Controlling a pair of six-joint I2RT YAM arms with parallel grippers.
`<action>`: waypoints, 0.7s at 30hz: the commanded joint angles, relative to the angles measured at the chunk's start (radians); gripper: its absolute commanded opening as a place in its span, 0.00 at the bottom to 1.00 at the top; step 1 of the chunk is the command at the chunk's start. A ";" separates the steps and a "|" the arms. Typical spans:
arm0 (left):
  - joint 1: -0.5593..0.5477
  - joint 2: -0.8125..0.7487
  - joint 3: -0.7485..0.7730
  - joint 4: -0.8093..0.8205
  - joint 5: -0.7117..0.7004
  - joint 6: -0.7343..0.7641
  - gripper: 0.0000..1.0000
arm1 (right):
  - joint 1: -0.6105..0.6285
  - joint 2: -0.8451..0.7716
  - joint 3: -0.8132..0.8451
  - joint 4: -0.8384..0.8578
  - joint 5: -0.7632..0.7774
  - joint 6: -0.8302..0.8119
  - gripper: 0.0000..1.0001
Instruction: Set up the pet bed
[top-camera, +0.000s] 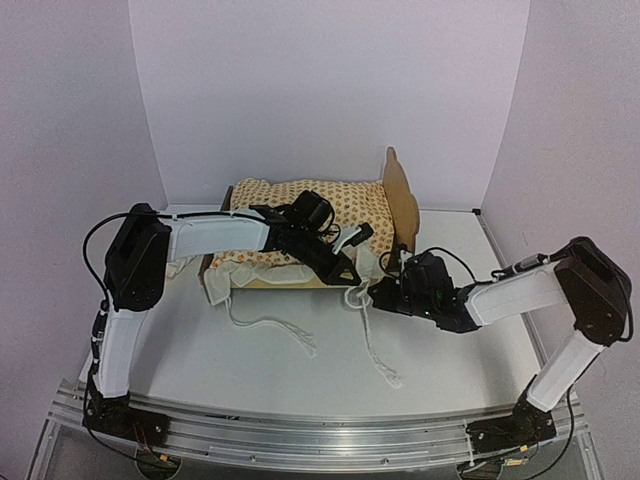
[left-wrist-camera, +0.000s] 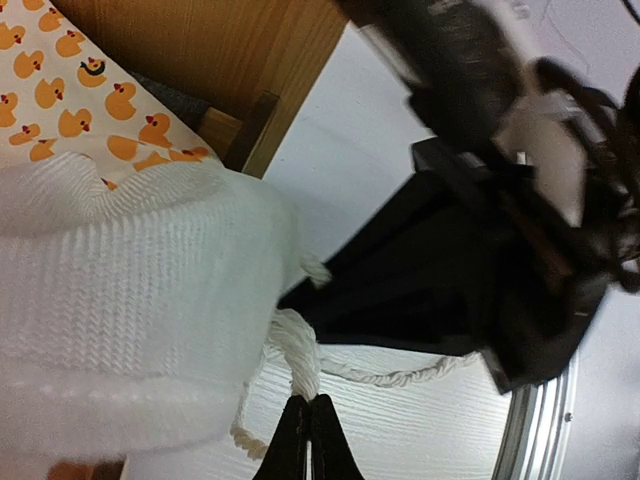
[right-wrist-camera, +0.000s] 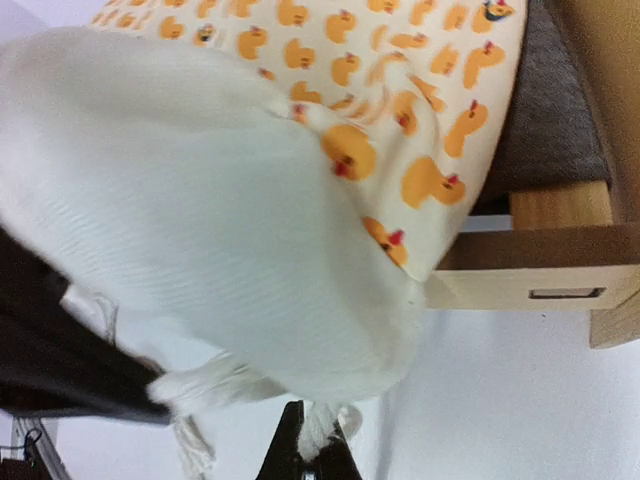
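pet bed (top-camera: 404, 228) axis: laid left–right, headboard (top-camera: 399, 185) at right
obstruction: covered by cushion (top-camera: 258, 195)
left tool (left-wrist-camera: 305, 425): clenched
right tool (right-wrist-camera: 308, 455): clamped on tie (right-wrist-camera: 318, 425)

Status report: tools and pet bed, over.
Left tool shut, tie cord at its tips. Right tool shut on a second cord. Pet bed upright, duck cushion overhanging near rail.

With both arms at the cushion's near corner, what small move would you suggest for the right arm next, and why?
Probably raise the right fingers a little and carry them over the pet bed rail: they are shut on a tie, and the cushion corner hangs outside the frame.
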 joint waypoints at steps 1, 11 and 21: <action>0.001 0.049 0.075 0.040 -0.052 0.021 0.00 | -0.003 -0.100 0.014 -0.099 -0.182 -0.092 0.00; -0.002 0.121 0.135 0.089 0.113 0.079 0.00 | -0.016 -0.157 0.067 -0.182 -0.280 -0.142 0.00; -0.006 0.227 0.144 0.079 0.075 0.131 0.00 | -0.018 -0.074 0.236 -0.597 -0.230 -0.185 0.35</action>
